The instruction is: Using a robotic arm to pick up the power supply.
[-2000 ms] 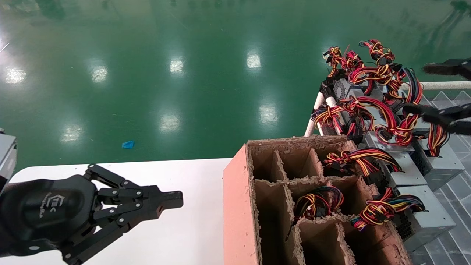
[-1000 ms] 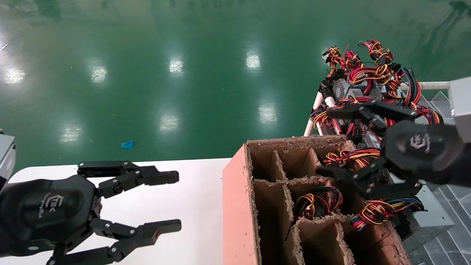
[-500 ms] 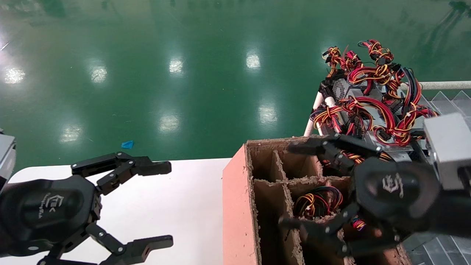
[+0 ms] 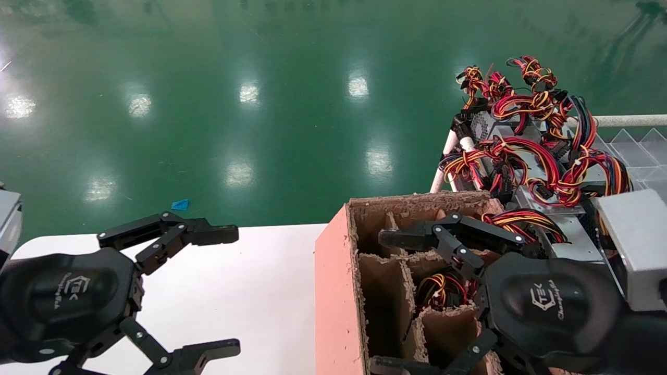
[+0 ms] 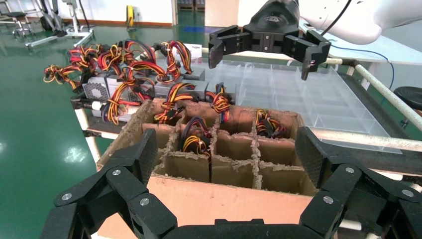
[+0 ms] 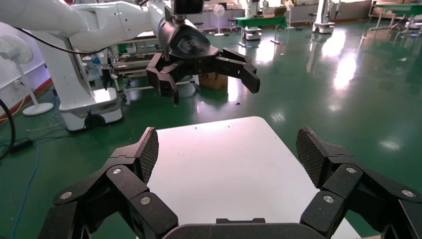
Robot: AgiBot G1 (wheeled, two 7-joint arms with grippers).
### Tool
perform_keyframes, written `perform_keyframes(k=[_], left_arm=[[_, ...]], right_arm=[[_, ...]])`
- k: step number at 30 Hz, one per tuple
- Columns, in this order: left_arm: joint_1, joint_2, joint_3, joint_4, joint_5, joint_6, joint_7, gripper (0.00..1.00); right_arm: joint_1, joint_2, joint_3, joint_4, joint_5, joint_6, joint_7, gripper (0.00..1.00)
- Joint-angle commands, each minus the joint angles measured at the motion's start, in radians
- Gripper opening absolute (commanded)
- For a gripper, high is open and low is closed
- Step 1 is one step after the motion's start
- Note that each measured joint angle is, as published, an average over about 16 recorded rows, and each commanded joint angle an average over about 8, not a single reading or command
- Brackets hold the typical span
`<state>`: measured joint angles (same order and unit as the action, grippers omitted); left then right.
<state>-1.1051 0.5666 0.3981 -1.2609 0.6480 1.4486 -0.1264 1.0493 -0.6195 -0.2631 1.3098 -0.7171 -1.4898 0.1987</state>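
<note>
Several grey metal power supplies (image 4: 573,242) with red, yellow and black cable bundles (image 4: 526,151) lie piled on the rack at the right. More cable bundles (image 4: 443,289) (image 5: 196,139) stick out of compartments in the cardboard box (image 4: 338,291). My right gripper (image 4: 388,302) hovers open over the near compartments of that box with nothing between its fingers, facing left towards the white table (image 6: 224,164). The left wrist view shows it above the far side of the box (image 5: 268,40). My left gripper (image 4: 224,291) stands open and empty over the table, facing the box.
The box (image 5: 224,199) has cardboard dividers with ragged top edges; several cells look empty. A clear plastic compartment tray (image 5: 308,94) and a white pipe rail (image 4: 625,121) lie behind the pile. Green floor lies beyond the table edge.
My left gripper went from shut to wide open. My right arm swung in from the right edge, passed over the pile, and now sits over the near part of the box.
</note>
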Motion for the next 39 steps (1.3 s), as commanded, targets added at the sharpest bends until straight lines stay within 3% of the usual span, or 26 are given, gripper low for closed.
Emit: perform_keyframes(k=[1, 39], left_arm=[[0.0, 0.0, 0.0, 0.0, 0.0, 0.0, 0.0, 1.0], [0.0, 0.0, 0.0, 0.0, 0.0, 0.0, 0.0, 1.0]], right_arm=[[0.002, 0.0, 0.0, -0.002, 0.0, 0.001, -0.002, 1.0], [0.028, 0.009, -0.018, -0.029, -0.014, -0.006, -0.013, 1.0]])
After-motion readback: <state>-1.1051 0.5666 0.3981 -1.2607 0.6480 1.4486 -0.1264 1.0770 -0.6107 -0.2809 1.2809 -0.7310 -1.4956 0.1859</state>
